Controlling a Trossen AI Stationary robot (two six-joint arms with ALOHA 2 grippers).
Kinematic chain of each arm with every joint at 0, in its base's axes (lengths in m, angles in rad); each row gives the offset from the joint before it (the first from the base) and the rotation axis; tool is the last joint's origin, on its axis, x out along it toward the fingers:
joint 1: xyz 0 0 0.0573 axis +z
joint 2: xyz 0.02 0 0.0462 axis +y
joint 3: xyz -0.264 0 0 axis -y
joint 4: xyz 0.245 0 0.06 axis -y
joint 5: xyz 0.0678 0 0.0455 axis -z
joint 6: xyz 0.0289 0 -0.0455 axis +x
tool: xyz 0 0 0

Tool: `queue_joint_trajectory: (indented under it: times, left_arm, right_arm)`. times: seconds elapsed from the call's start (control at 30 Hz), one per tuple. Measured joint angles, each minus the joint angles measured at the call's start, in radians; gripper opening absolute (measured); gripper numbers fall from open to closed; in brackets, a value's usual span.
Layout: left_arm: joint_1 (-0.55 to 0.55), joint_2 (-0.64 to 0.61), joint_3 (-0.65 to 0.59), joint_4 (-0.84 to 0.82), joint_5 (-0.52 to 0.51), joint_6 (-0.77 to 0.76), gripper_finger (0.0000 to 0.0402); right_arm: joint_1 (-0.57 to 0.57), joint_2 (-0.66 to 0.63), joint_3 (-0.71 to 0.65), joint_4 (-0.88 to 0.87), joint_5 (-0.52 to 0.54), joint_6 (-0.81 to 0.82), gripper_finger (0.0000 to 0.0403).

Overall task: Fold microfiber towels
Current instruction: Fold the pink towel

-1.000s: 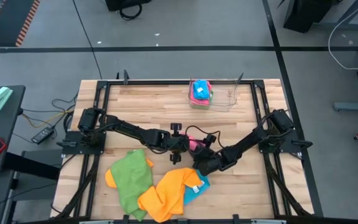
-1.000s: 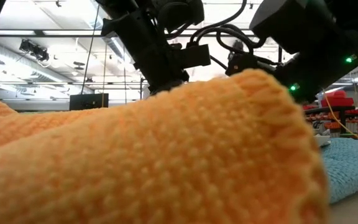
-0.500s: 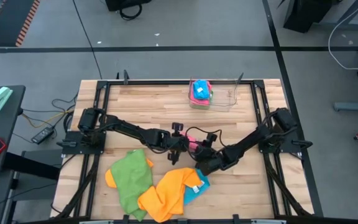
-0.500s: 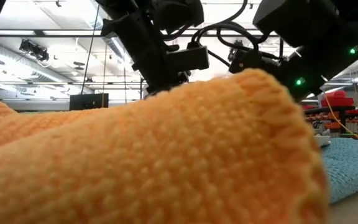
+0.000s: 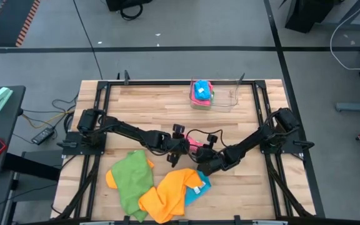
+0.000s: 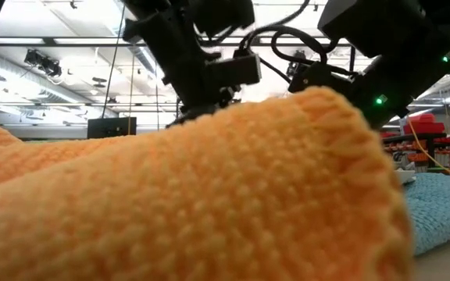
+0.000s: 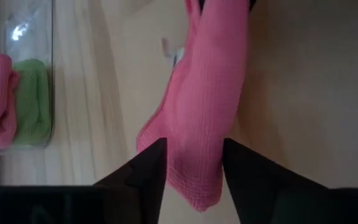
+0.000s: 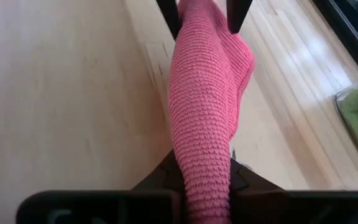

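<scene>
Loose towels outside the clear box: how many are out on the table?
4, maybe more hidden: a pink towel stretched between the two pincers at mid-table, a green towel near the front edge, an orange towel beside it, a blue towel peeking from under the orange.

Looks like a lab or workshop to me: grey concrete floor (image 5: pixel 186 31), loose cables (image 5: pixel 54 106), black frame (image 5: pixel 167 82) round the wooden tabletop (image 5: pixel 149 106), ceiling strip lights (image 6: pixel 69 39).

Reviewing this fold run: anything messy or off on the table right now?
Yes. Unfolded towels lie crumpled in an overlapping heap at the near edge: green towel, orange towel, blue towel. The pink towel hangs bunched into a rope between both pincers.
</scene>
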Motion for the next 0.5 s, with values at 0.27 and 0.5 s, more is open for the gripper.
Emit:
queue_joint_trajectory:
  times: [0.27, 0.5]
  left_arm:
    - [-0.051, 0.004, 0.038, 0.052, 0.001, -0.033, 0.0216]
    - [-0.049, 0.075, 0.038, 0.117, -0.028, -0.037, 0.025]
  right_arm:
    - [-0.007, 0.0, 0.0, 0.003, -0.006, 0.042, 0.0039]
    - [-0.007, 0.0, 0.0, 0.003, -0.008, 0.077, 0.0039]
